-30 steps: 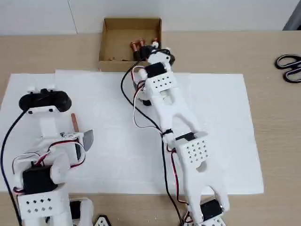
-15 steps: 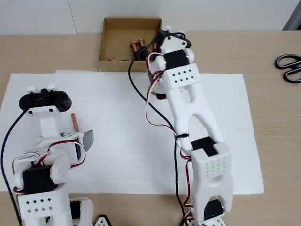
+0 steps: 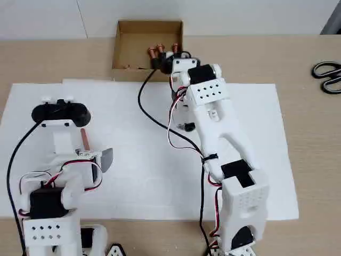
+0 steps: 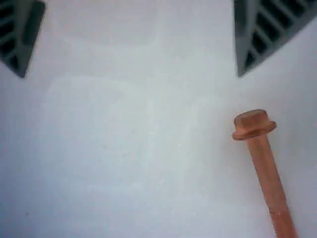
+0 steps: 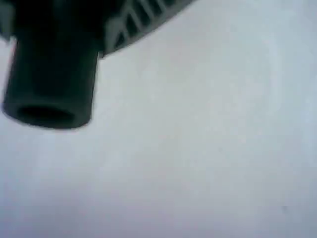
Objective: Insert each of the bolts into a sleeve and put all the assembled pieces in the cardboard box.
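left wrist view has the bolt point(image 4: 260, 163), copper in colour, lying flat on the white paper point(image 4: 124, 148), its flanged head nearer the fingertips and its shank running out of frame. the left gripper point(image 4: 130, 69) hangs above it with its ribbed fingers point(image 4: 265, 29) spread wide and nothing between them. the bolt sits off to one side, closer to one finger than to the other.

i judge the bolt stiff, light and smooth. a round shank like that will roll on paper, so the hold belongs across the shank just behind the head, leaving the far end bare for a sleeve.

the black sleeve point(image 5: 49, 94) hangs over the paper, open end showing, tight against a grey finger of the right gripper point(image 5: 59, 44). it looks pinched there, though the second finger is hidden, so i can't be sure.

the cardboard box point(image 3: 120, 56) stands at the far side of the table point(image 3: 298, 53), with several copper-headed pieces point(image 3: 157, 52) lying along one wall. the right arm's wrist is just beside its near corner. scissors point(image 3: 327, 74) lie well apart on the bare wood.
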Robot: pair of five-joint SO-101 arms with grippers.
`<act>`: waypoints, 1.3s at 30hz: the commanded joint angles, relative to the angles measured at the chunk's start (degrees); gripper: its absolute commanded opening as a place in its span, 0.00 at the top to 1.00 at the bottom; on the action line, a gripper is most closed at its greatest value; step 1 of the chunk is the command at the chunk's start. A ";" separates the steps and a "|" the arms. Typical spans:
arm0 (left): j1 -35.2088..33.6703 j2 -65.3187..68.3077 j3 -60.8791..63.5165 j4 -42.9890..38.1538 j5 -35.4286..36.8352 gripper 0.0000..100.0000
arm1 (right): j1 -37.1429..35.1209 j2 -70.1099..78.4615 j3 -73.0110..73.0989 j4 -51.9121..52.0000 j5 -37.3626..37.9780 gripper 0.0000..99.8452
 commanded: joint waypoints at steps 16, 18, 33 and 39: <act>0.35 -0.44 -0.40 -0.62 -0.26 0.74 | 4.79 7.96 4.48 -6.37 1.05 1.00; 0.53 -0.44 -0.40 -0.62 -0.26 0.74 | 4.88 8.84 4.48 -6.11 1.14 0.99; 0.53 -0.44 -0.40 -0.62 -0.26 0.74 | 4.53 5.32 4.40 -5.67 1.23 0.88; 0.53 -0.44 -0.40 -0.62 -0.26 0.74 | 4.53 4.09 4.40 -5.67 1.23 0.88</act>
